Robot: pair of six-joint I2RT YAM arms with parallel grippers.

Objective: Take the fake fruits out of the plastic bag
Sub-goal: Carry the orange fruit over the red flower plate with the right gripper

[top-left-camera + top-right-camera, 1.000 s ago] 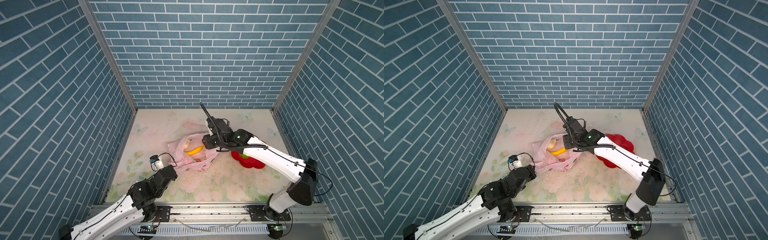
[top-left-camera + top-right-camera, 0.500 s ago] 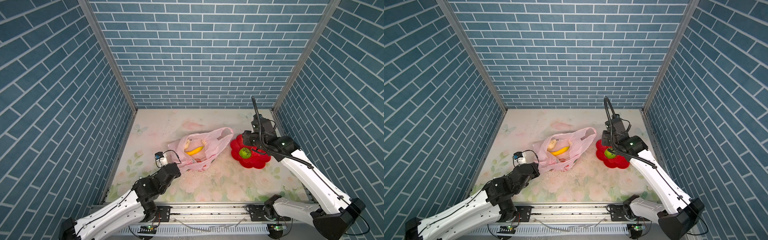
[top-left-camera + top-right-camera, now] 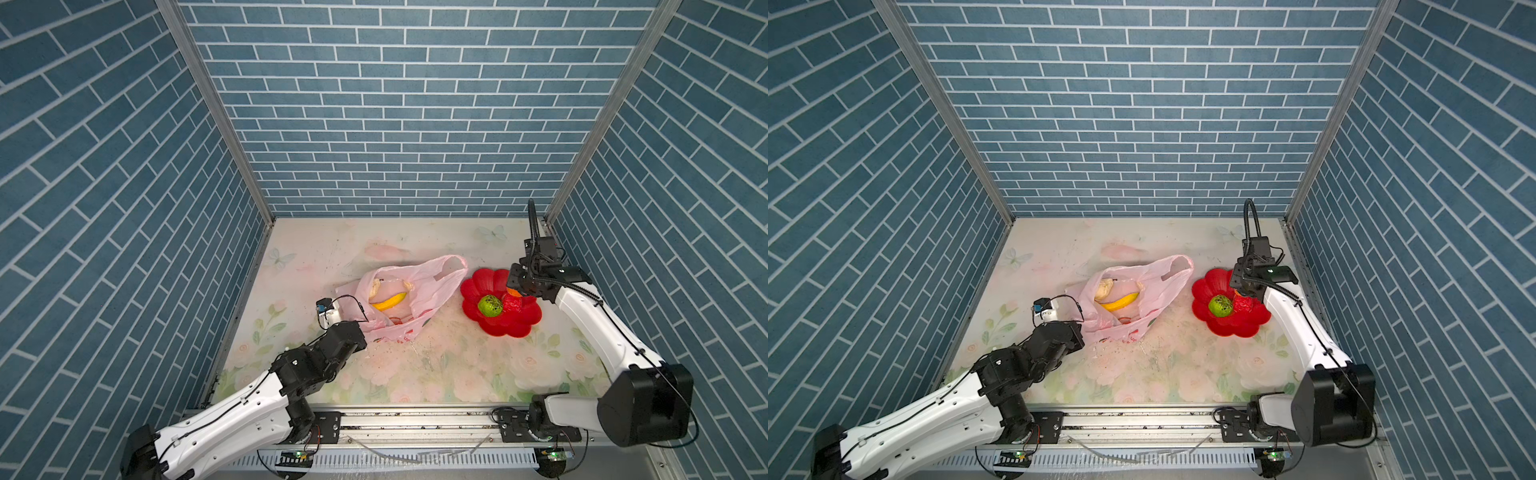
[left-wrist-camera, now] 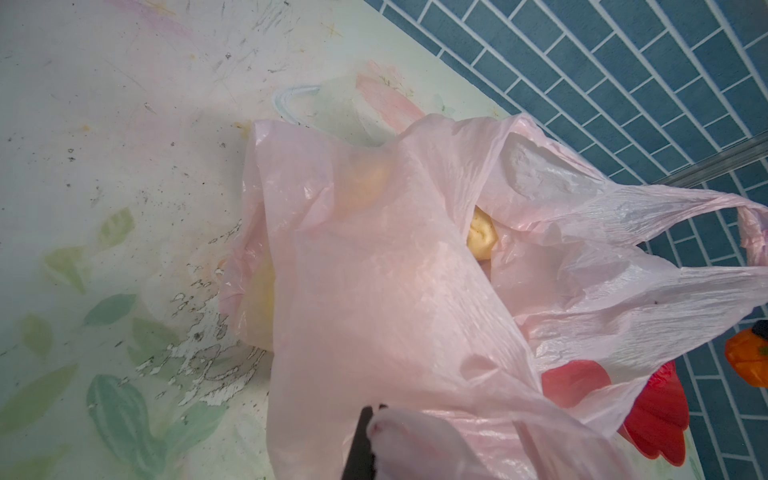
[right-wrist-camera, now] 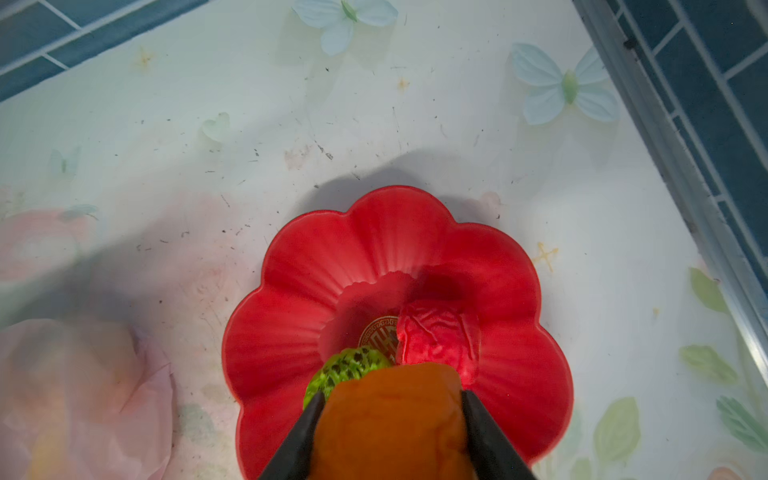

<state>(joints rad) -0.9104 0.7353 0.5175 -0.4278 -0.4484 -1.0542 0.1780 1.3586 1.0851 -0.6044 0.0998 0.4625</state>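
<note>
In both top views the pink bag [image 3: 415, 291] [image 3: 1158, 286] lies in the middle of the flowered table [image 3: 415, 365] with its mouth open. A banana [image 3: 388, 301] and two beige lumps [image 3: 375, 286] lie inside it. Just to its right sits a red plate [image 3: 507, 328], apart from the bag, with a green ball [image 3: 490, 305] and a red ball [image 3: 515, 306] side by side on it. The right gripper [image 3: 515, 286] hangs over the plate's far edge with an orange piece [image 3: 514, 292] in it. The left gripper [image 4: 372, 419] is at the bag's near left edge, with its jaws hidden under the wrist in these views. In the left wrist view the bag fills most of the picture. One dark finger [image 4: 361, 440] shows, with the pink film gathered tight against it, so the jaws are closed on the bag. One beige lump peeks through the mouth, and the plate and the orange piece show past the bag. In the right wrist view the two black jaws stand at a middling width, clamped on either side of the orange piece above the plate. The green and red balls lie just beyond it, and a corner of the bag shows at the edge.
</note>
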